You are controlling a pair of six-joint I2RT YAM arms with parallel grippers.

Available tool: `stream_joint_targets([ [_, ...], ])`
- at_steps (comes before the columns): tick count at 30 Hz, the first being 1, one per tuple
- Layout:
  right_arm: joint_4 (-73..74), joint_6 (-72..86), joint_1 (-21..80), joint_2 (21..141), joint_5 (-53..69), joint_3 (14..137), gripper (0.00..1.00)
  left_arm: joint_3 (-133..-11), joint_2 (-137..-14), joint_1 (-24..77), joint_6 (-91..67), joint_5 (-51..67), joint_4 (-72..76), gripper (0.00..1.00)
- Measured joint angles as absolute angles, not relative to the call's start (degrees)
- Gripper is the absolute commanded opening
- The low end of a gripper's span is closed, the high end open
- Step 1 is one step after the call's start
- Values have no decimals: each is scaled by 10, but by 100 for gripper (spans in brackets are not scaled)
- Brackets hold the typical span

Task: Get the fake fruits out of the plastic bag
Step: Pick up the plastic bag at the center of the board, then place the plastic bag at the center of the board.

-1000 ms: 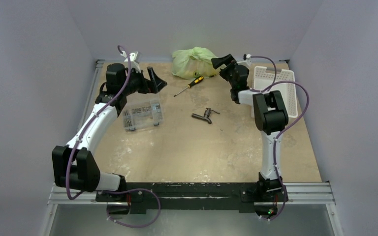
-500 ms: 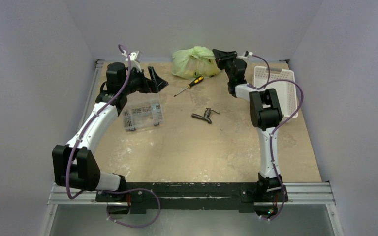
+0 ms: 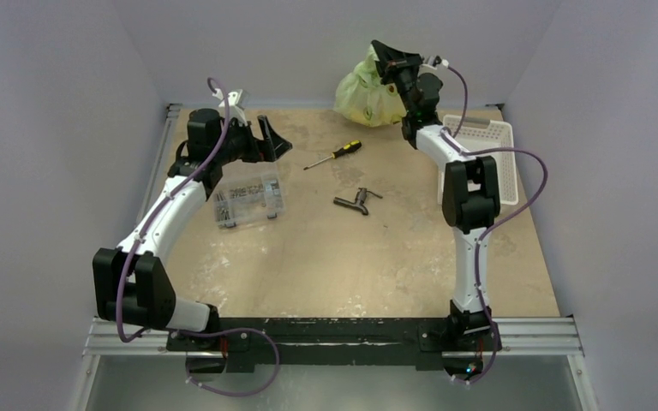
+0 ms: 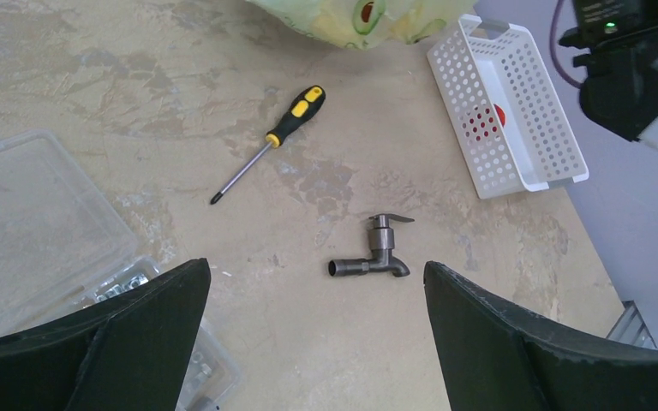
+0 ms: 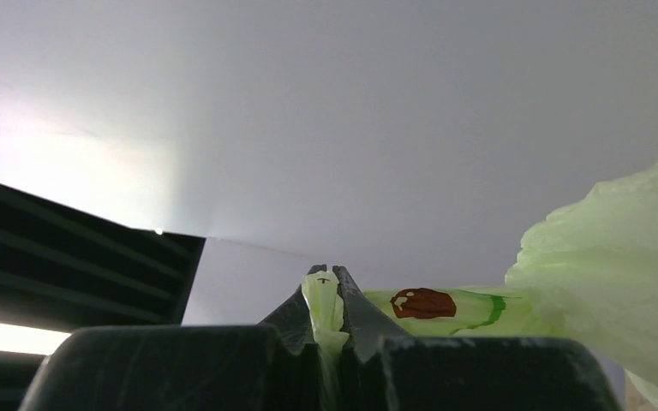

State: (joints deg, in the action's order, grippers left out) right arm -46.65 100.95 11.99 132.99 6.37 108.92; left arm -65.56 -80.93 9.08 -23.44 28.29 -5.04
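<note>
The pale yellow-green plastic bag point(image 3: 362, 92) hangs in the air above the table's back edge, bunched and bulging. My right gripper point(image 3: 379, 53) is raised high and shut on a fold of the plastic bag point(image 5: 617, 274) at its top, the fold pinched between the fingertips point(image 5: 347, 295). The fake fruits are hidden inside the bag. In the left wrist view only the bag's lower edge point(image 4: 368, 15) shows, at the top. My left gripper point(image 3: 271, 137) hovers open and holds nothing at the back left, well to the left of the bag.
A yellow-and-black screwdriver point(image 3: 332, 154) and a metal tap point(image 3: 357, 200) lie mid-table. A clear box of small parts point(image 3: 248, 199) sits under the left arm. The white slotted basket point(image 3: 490, 145) stands at the right, with something red point(image 4: 485, 125) showing through its holes.
My right gripper closed on the bag's top and lifted it off the table, up and to the right. The left arm barely moved.
</note>
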Motion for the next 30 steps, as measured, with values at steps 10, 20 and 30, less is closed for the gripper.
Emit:
stream_joint_targets([
  [10, -522, 988, 133, 1003, 164, 747, 0, -665, -790, 91, -234, 258, -80, 95],
  [20, -518, 907, 176, 864, 270, 538, 0, -665, -691, 91, -230, 223, -77, 95],
  [30, -560, 885, 230, 953, 359, 462, 11, -665, -743, 90, -241, 258, -84, 95],
])
